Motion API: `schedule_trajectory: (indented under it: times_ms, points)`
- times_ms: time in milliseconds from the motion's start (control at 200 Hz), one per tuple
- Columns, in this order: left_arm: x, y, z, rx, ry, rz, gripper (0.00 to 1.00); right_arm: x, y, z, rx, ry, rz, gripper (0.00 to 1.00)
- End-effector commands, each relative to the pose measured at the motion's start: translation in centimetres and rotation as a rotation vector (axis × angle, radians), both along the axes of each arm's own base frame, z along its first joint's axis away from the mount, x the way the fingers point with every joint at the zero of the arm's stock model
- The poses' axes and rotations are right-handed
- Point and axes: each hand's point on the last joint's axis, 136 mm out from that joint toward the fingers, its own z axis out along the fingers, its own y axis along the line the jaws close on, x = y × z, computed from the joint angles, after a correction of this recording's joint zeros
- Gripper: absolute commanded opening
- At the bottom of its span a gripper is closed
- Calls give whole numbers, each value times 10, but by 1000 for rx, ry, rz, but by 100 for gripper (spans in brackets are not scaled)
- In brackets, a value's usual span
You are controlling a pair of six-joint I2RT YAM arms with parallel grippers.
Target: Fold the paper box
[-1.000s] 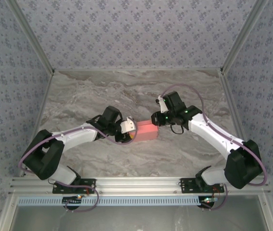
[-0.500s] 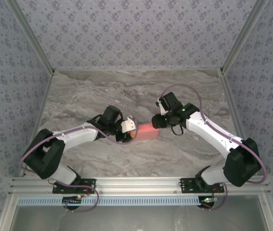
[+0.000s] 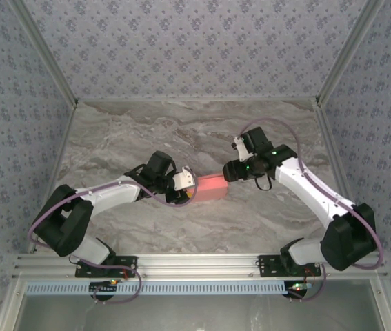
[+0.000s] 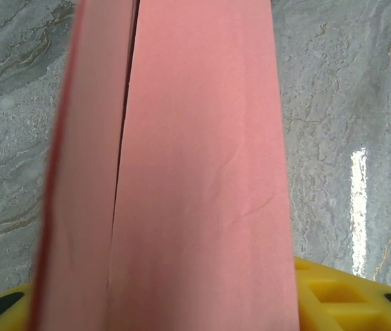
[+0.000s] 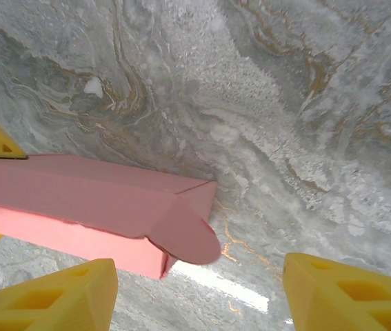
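While clamping one end of the paper box (image 3: 210,186) in the left claw (image 3: 187,183), points the card straight out ahead of that claw's pads (image 4: 333,296), with a long seam running away from them. Cannot tell whether resting on the marbled table (image 3: 181,131) or just clear of it. Shows the right claw (image 3: 231,171) standing open and gripping nothing, with the box's far end just ahead of it, nearer one finger than the other. Leaves a rounded tuck flap (image 5: 185,238) sticking out of that end, not yet pushed in.

Risks, as a judgement:
- Crumpling the flap rather than seating it, if closing from this offset, since only one finger would meet the thin card.
- Buckling the box lengthwise under a hard push against the single grip opposite.
- Twisting or slipping it out of the left claw's pads under a sideways shove.
- Springing the seam open under too much squeeze.
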Motion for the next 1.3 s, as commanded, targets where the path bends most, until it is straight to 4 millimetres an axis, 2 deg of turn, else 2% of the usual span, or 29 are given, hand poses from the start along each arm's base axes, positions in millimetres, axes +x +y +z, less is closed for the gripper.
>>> schedule_trajectory:
  times_ms: [0,105,235,410,550,655,770,894,1019,1294]
  points:
    - [0,-1,3,-8,15,-16,48,-11,-5,19,-2,-64,144,65]
    - [0,-1,2,0,20,-18,48,-23,0,18,-44,-177,303,64]
    - [-2,-2,5,-16,18,-22,48,-16,5,12,-82,-273,347,58]
    - [-1,-2,4,-18,25,-12,48,-4,11,-4,-101,-224,337,47]
    - [-1,-3,5,-28,17,-21,48,8,19,-4,-86,-249,333,45]
    - [0,-3,7,-25,15,-17,48,12,28,2,-62,-260,338,36]
    - [2,-4,8,-35,7,-9,49,8,39,7,-36,-229,354,28]
    - [4,-3,8,-29,9,5,49,7,40,8,-44,-201,300,25]
    - [3,-3,9,-34,13,9,49,3,33,2,-58,-139,230,22]
    - [3,-5,12,-48,11,8,49,-2,41,-15,-95,-99,201,18]
